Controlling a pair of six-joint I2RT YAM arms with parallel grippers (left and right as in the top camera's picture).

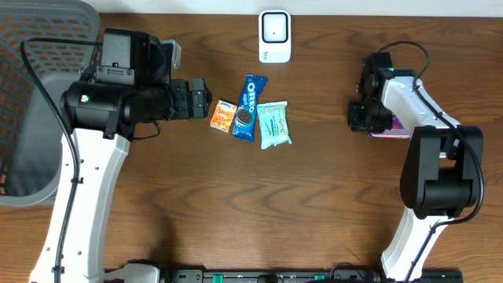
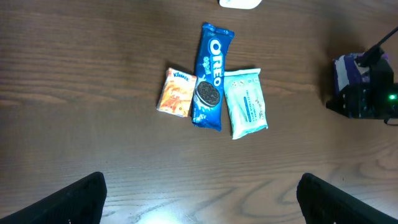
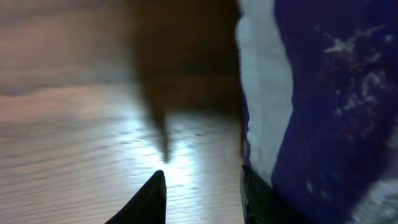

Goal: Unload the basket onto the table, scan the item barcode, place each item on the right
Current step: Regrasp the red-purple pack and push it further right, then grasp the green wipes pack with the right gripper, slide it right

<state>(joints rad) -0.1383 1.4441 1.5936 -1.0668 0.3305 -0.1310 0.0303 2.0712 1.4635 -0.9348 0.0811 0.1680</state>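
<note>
Purple packet [image 3: 323, 93] lies on the surface [image 1: 330, 196] just beside my right jaws [image 3: 202, 186], outside the gap, not in it; those jaws parted narrowly over bare wood. Left jaws [image 2: 202, 193] wide, well apart, over the snacks [image 2: 211, 93].

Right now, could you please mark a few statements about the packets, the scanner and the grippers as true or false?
The blue Oreo biscuit packet lies between the small orange tissue pack and the pale green wipes pack. True.
The left gripper is shut on the orange pack. False: it is open and empty.
The white box-shaped scanner stands beyond the three packets. True.
The purple and white packet touches the Oreo packet. False: it lies far apart, by the right gripper.
</note>
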